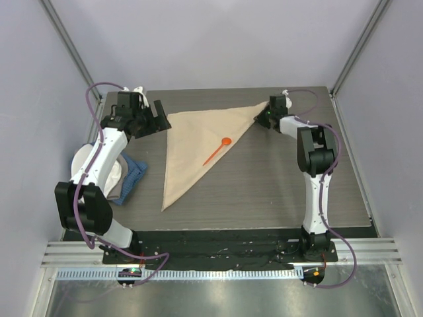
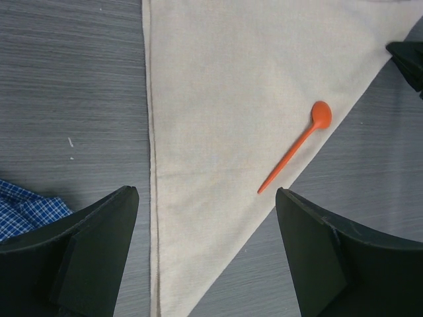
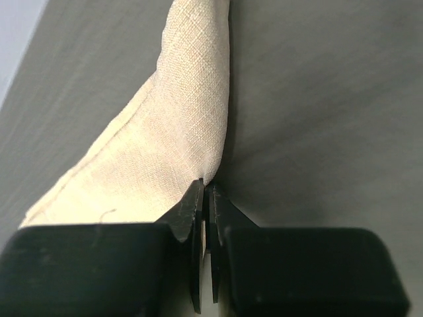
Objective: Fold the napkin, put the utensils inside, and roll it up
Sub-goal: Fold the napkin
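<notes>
Pinches the far right corner of the napkin [image 1: 192, 148] (a flat triangle on the table [image 1: 277, 191]) with the right gripper [image 1: 265, 117] clenched; holds the left gripper [image 1: 158, 117] spread, empty, above the far left corner. Risks rolling the loose orange spoon [image 1: 217, 151] off the edge if tugged.

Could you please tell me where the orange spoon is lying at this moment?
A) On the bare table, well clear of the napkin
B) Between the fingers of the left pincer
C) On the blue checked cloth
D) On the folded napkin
D: the orange spoon lies flat on the napkin, which is folded into a triangle, just inside its long right-hand edge.
</notes>
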Available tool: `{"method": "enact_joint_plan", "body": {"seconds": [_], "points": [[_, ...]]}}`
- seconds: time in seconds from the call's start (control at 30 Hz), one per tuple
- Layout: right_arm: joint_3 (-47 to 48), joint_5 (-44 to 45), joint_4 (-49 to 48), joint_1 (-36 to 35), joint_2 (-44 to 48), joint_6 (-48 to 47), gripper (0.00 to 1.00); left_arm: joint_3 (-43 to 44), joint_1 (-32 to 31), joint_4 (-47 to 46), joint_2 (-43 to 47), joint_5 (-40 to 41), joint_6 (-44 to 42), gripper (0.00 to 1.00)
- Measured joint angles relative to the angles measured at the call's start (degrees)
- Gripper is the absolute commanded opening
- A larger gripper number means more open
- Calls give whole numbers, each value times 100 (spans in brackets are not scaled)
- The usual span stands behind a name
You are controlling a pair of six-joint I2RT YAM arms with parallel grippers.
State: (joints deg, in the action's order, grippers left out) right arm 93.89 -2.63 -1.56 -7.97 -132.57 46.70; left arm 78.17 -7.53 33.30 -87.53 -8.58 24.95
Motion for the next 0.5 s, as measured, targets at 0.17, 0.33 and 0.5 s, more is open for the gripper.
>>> {"method": "enact_joint_plan", "body": {"seconds": [0.17, 0.33, 0.5], "points": [[-1427, 332, -57, 223, 988, -61, 6, 0, 0, -4, 2, -94, 15, 90], [-2452, 380, 15, 518, 1786, -203, 42, 0, 0, -11, 2, -212, 31, 90], [-2706, -39, 70, 817, 2205, -393, 66, 0, 0, -28, 4, -256, 37, 91]]}}
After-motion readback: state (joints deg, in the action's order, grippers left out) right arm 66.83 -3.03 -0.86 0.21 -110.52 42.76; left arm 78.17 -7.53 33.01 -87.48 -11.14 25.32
